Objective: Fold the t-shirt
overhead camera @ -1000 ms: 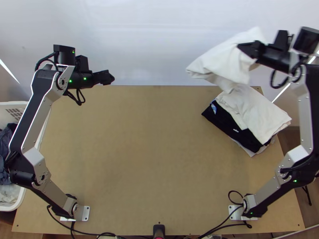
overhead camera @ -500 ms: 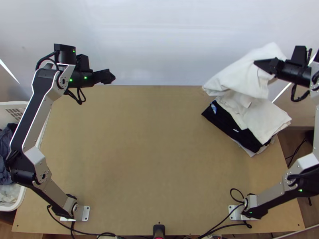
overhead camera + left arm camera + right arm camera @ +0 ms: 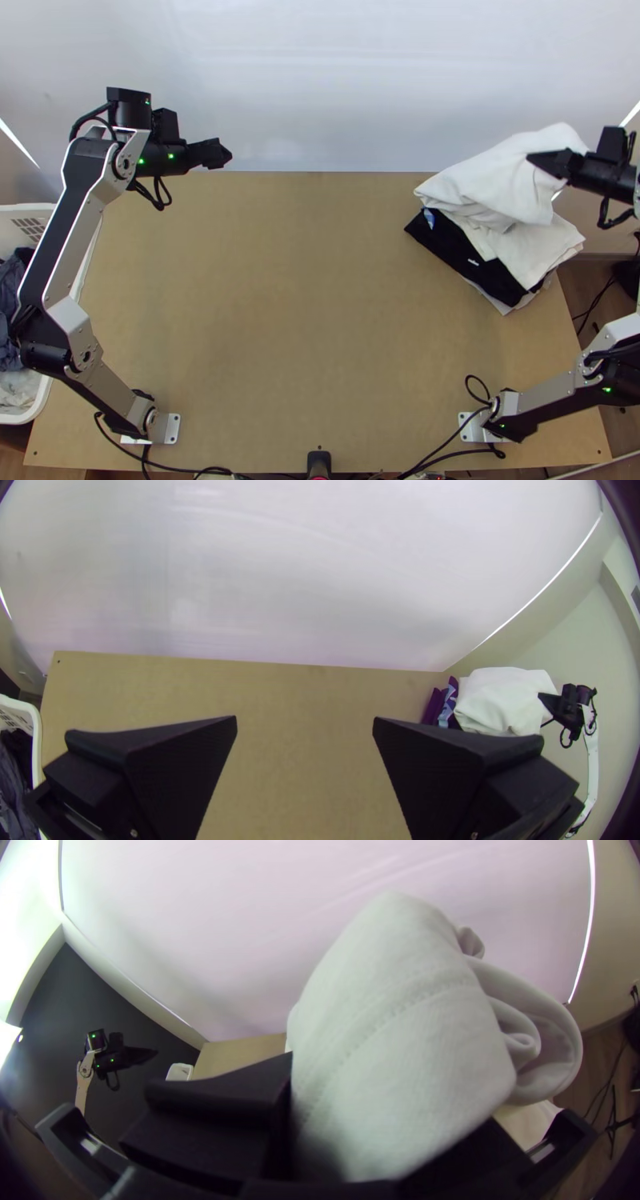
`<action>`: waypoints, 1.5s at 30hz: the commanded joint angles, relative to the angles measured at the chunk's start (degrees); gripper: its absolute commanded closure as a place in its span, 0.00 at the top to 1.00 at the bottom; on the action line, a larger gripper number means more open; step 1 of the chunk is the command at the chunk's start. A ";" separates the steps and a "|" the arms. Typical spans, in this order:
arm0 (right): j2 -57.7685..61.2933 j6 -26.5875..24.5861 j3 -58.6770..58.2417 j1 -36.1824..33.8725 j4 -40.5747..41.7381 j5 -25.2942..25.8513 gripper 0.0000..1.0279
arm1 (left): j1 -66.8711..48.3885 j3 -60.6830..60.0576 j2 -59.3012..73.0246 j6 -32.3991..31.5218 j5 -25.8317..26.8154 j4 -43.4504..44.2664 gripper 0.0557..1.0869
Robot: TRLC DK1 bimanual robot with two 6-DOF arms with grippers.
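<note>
We see a light wooden table (image 3: 304, 304), smooth and matt, with faint mottling. Behind it, a white panel (image 3: 320, 80) looks smooth, with a soft, slightly glossy sheen. The white t-shirt (image 3: 400, 1027) is soft, matt cloth, with a line of stitching raised on its surface. The dark garment (image 3: 452, 244) is dull black cloth. Both the left arm (image 3: 112, 388) and right arm (image 3: 548, 392) have satin, smooth metal links and black joints that look like plastic. We find the left gripper (image 3: 226, 157) and right gripper (image 3: 531, 160) matt black, also plastic-looking. The laundry basket (image 3: 33, 713) appears to be smooth white plastic.
</note>
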 commanded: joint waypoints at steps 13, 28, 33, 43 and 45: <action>5.00 -6.17 -20.84 -7.72 2.05 2.73 0.03 | 1.70 1.65 -0.62 0.08 0.96 -0.02 0.96; 6.93 -2.56 -24.44 -9.39 8.55 8.36 0.88 | 4.16 2.52 -0.88 1.05 3.59 -0.02 0.96; 1.57 -2.04 -24.00 -10.62 8.03 10.73 0.96 | 4.69 3.23 -0.45 1.05 4.82 0.16 0.96; -11.09 -2.21 -22.60 -11.41 10.84 28.40 0.96 | 6.62 3.67 -0.27 1.14 6.76 0.77 0.96; -13.11 -2.74 -21.89 -10.97 10.84 30.95 0.96 | 7.15 3.76 -0.27 1.14 7.46 0.95 0.96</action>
